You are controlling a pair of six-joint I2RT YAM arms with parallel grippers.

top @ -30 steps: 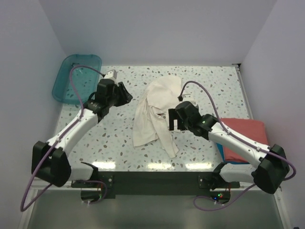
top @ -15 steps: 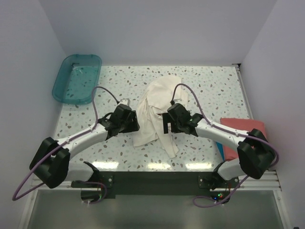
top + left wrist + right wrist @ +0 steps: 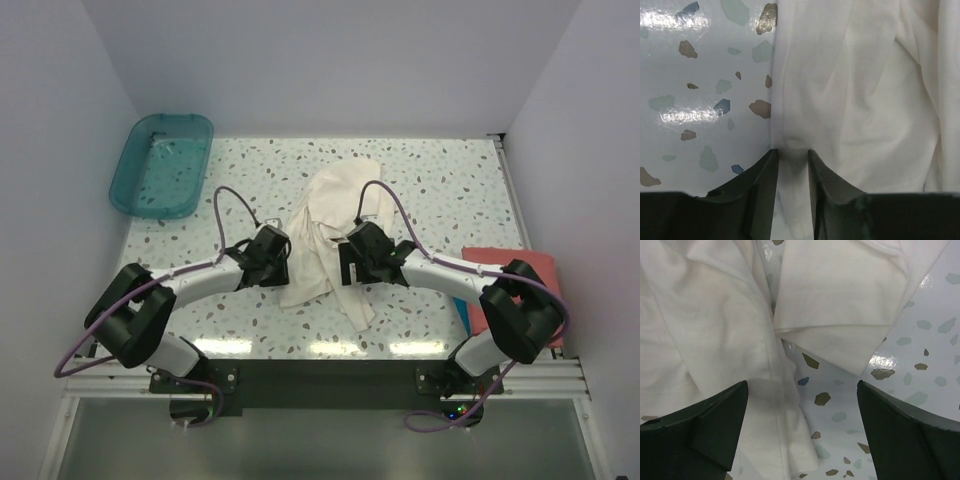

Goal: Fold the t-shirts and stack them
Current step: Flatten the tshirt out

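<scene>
The cream-white t-shirt (image 3: 330, 215) lies crumpled in the middle of the table. My left gripper (image 3: 283, 263) is low at the shirt's left edge. In the left wrist view that gripper (image 3: 791, 152) has its jaws a narrow gap apart. The shirt's edge (image 3: 855, 100) lies between them, puckered at the tips and not pinched flat. My right gripper (image 3: 347, 270) is over the shirt's lower right folds. In the right wrist view it (image 3: 801, 385) is wide open, one finger above cloth (image 3: 715, 340) and the other above bare table. A salmon-red t-shirt (image 3: 515, 268) lies folded at the right on a blue one (image 3: 461, 313).
A translucent teal tub (image 3: 160, 165) sits at the back left corner. White walls close in the table at the back and on both sides. The speckled tabletop (image 3: 440, 190) shows around the shirt.
The left arm swung from near the tub down to the shirt's left edge, and its jaws narrowed around the cloth. The right gripper shifted slightly left over the shirt, still open.
</scene>
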